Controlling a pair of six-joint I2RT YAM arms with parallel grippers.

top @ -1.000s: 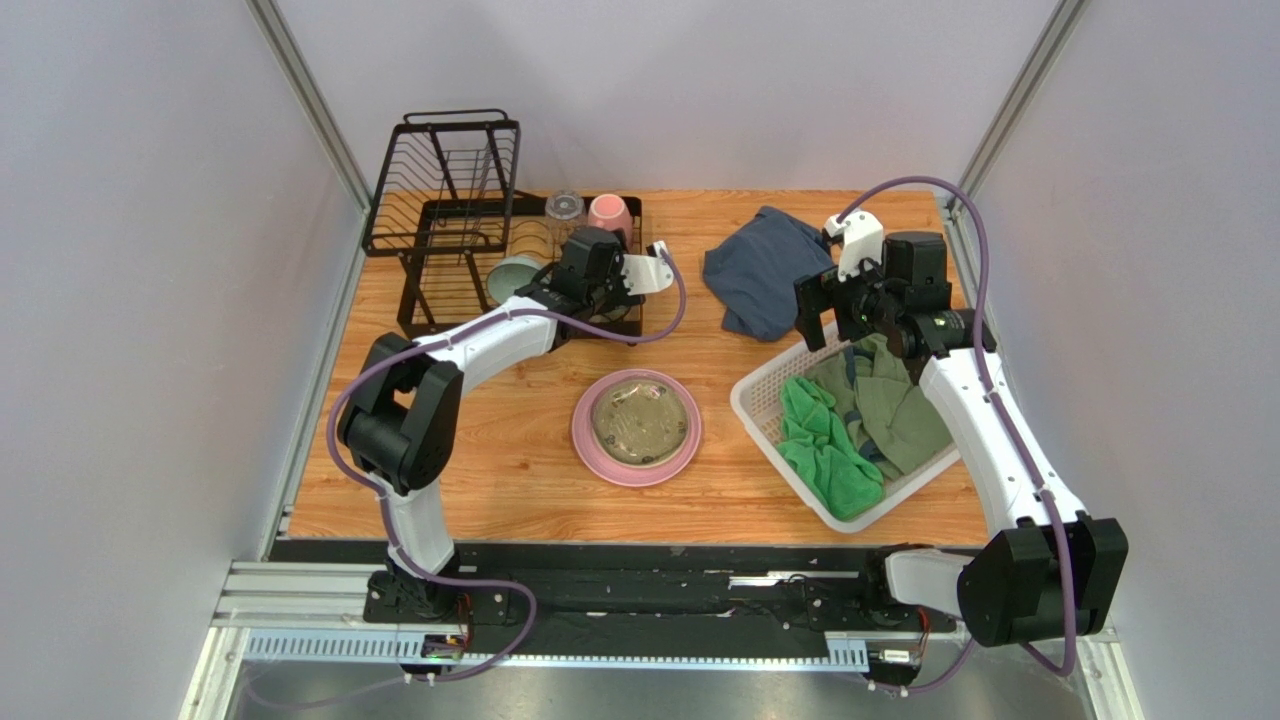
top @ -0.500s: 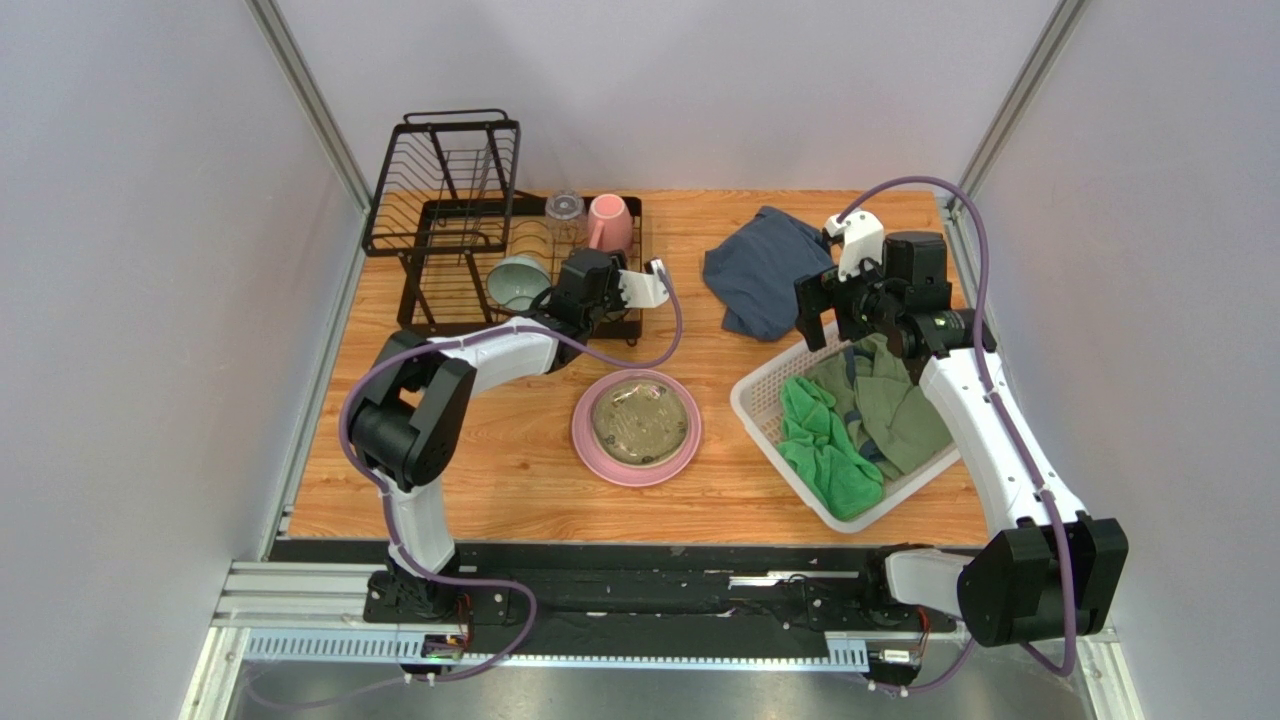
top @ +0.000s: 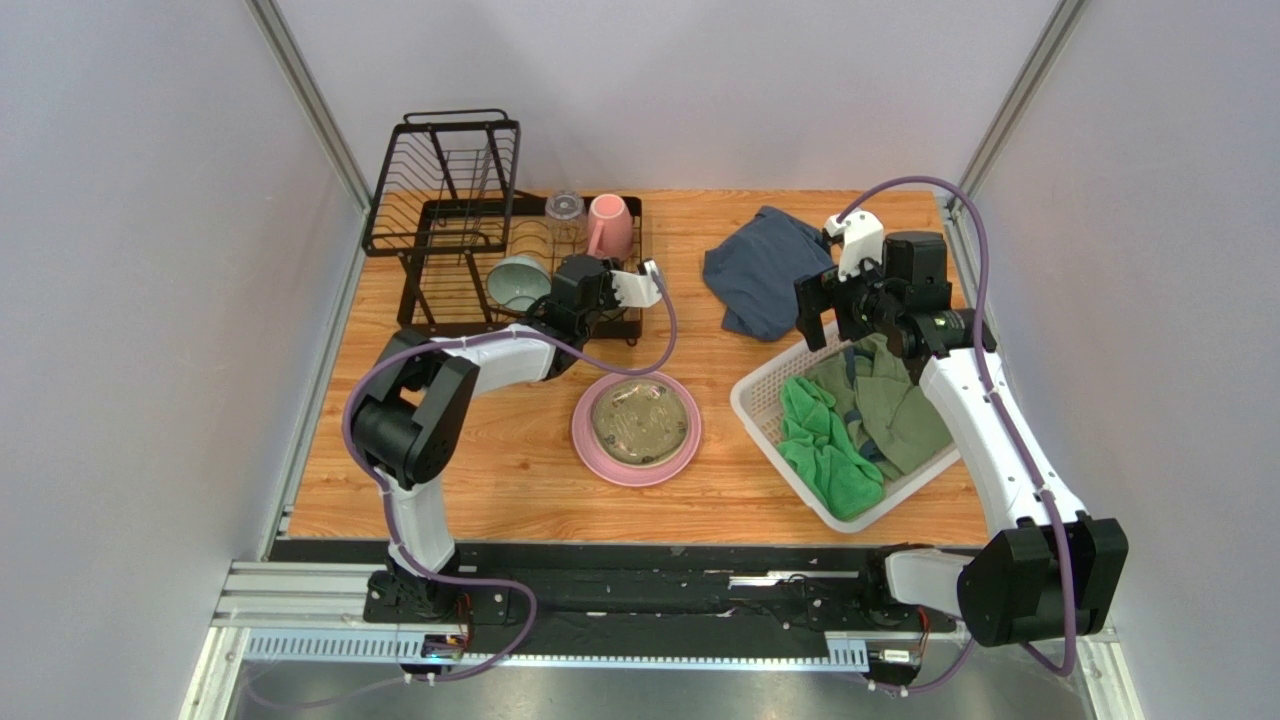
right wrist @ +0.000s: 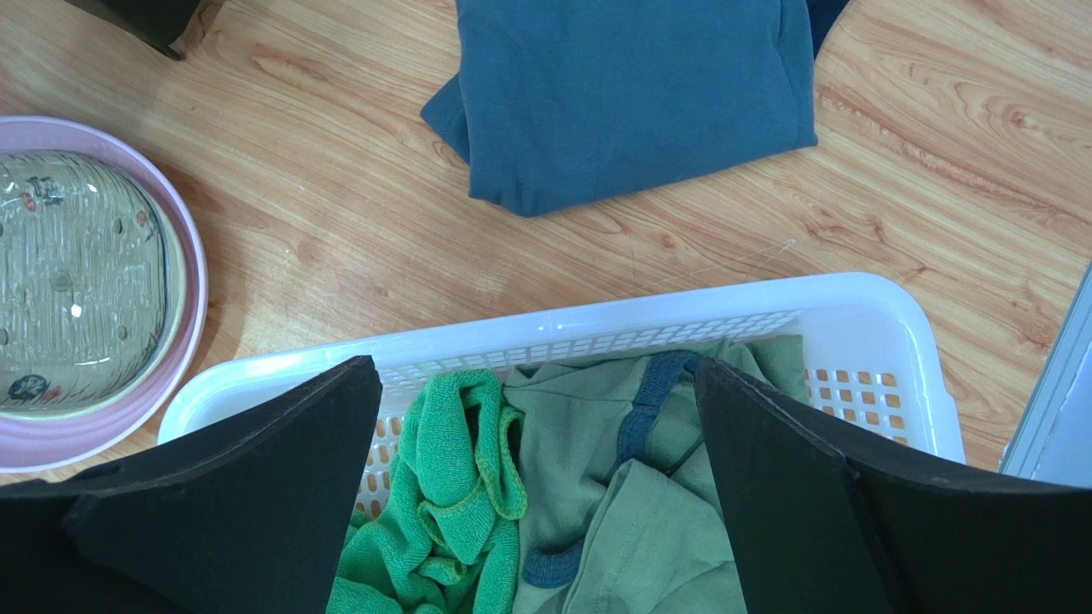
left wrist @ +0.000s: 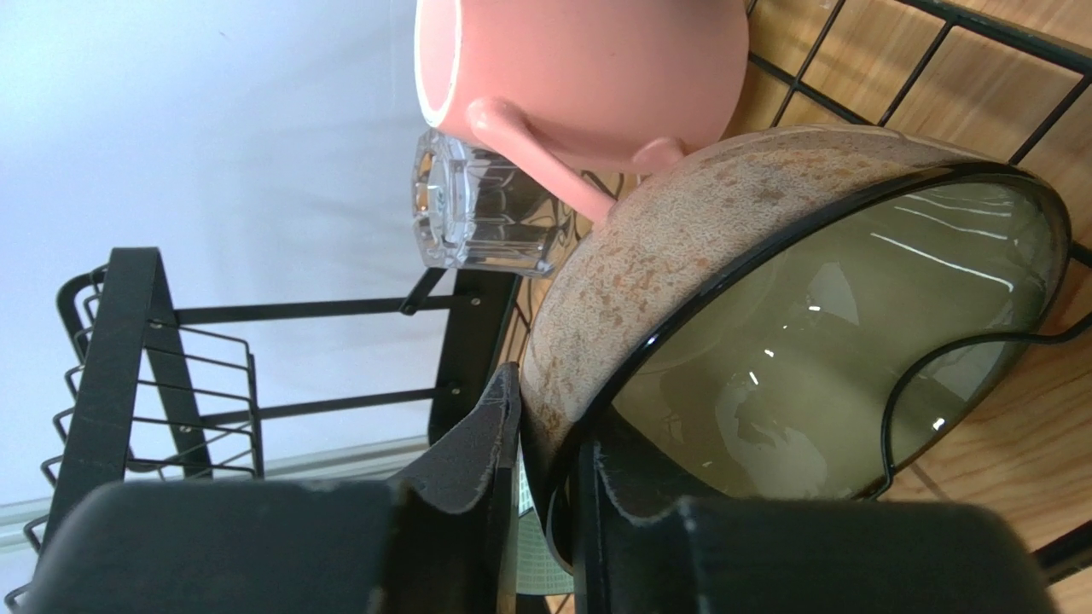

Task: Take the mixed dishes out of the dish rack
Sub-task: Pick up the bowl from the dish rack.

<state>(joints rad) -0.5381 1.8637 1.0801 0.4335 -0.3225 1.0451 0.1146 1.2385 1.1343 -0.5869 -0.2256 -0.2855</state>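
The black wire dish rack [top: 451, 225] stands at the table's back left. Inside it, a pink mug [left wrist: 583, 58] and a clear glass tumbler [left wrist: 468, 211] lie behind a tan-olive bowl [left wrist: 718, 256] standing on edge. My left gripper [left wrist: 551, 422] is shut on that bowl's rim, one finger on the speckled outside and one on the glossy inside. A pale teal bowl [top: 519, 279] sits in the rack to its left. The large pink plate [top: 583, 435] lies mid-table with the cream plate [top: 639, 417] on it. My right gripper [right wrist: 532, 384] hangs open above the basket's clothes.
A white lattice basket [top: 759, 402] of green clothes sits at the right. A folded dark blue garment [top: 759, 270] lies behind it. The rack's raised upright section [top: 443, 173] stands at the back left corner. Grey walls close in both sides.
The left gripper has moved slightly toward the front and its jaws have closed onto the tan-olive bowl's rim. The mug and teal bowl now show more. The right arm is still.
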